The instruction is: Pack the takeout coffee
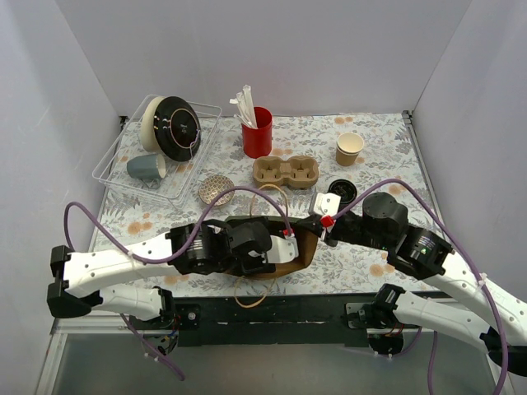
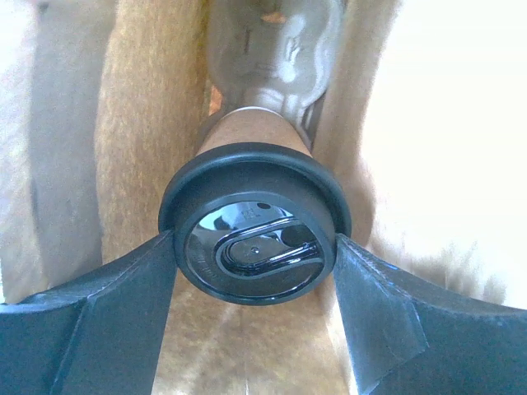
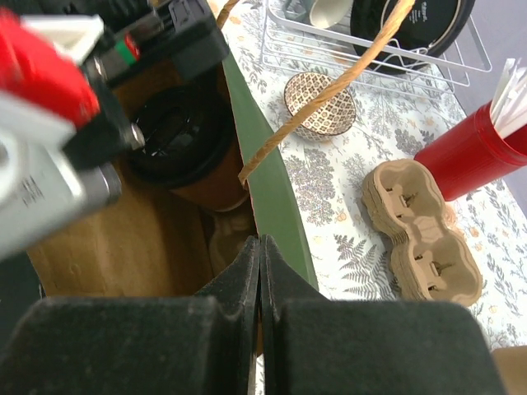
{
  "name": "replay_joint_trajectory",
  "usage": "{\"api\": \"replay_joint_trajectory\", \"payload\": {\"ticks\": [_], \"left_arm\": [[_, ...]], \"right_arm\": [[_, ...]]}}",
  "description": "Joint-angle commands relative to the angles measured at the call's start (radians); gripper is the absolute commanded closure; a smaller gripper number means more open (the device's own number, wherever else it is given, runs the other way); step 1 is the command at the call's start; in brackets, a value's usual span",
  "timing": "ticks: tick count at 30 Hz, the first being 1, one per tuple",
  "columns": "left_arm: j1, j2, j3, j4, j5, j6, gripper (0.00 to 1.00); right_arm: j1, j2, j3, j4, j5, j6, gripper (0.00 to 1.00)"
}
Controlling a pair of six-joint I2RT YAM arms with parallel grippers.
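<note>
The takeout coffee [image 2: 247, 136], a brown paper cup under a black lid [image 3: 177, 140], sits inside a brown paper bag [image 1: 303, 251] near the table's front edge. My left gripper [image 2: 254, 241] reaches into the bag, its two fingers pressed against opposite sides of the lid's rim. The bag's brown walls [image 2: 144, 123] close in on both sides of the cup. My right gripper [image 3: 261, 243] is shut on the bag's rim, pinching its green wall [image 3: 265, 173]. From the top view, my left gripper [image 1: 276, 245] and right gripper [image 1: 319, 220] meet at the bag, and the cup is hidden.
A cardboard cup carrier [image 2: 276, 49] lies deeper in the bag. Behind the bag are another cardboard cup carrier [image 1: 286, 171], a red cup of straws [image 1: 257, 133], a tan lidless cup [image 1: 349, 148], a patterned bowl [image 1: 216, 189], a loose black lid [image 1: 342, 189] and a wire rack [image 1: 111, 160] holding a grey mug [image 1: 146, 167].
</note>
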Motion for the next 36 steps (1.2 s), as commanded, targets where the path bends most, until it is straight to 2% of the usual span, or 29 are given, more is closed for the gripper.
{"api": "replay_joint_trajectory", "payload": {"ticks": [1,12,14,18,22,27,33,36], "left_arm": [[0.005,-0.087,-0.03,-0.016,0.067,-0.037,1.0],[0.009,-0.067,-0.098,-0.109,-0.017,-0.025,1.0],[0.011,-0.081,-0.101,-0.065,-0.011,-0.01,1.0],[0.017,-0.057,-0.131,-0.014,-0.13,0.016,1.0],[0.046,-0.06,-0.159,0.058,-0.106,0.056,1.0],[0.078,-0.058,-0.188,0.13,-0.14,0.102,1.0],[0.08,-0.084,-0.182,0.219,-0.134,0.161,1.0],[0.08,-0.115,-0.194,0.27,-0.086,0.182,1.0]], "right_arm": [[0.008,0.005,-0.02,0.006,-0.033,-0.023,0.99],[0.021,0.022,-0.027,0.02,-0.042,-0.044,0.99],[0.028,0.024,-0.032,0.014,-0.047,-0.058,0.99],[0.032,0.024,-0.049,0.006,-0.05,-0.076,0.99],[0.034,0.022,-0.047,0.006,-0.08,-0.063,0.99],[0.032,0.008,-0.044,0.011,-0.113,-0.008,0.99],[0.032,0.015,0.002,-0.001,-0.079,0.091,0.99],[0.032,0.004,-0.011,0.037,-0.042,0.147,0.99]]}}
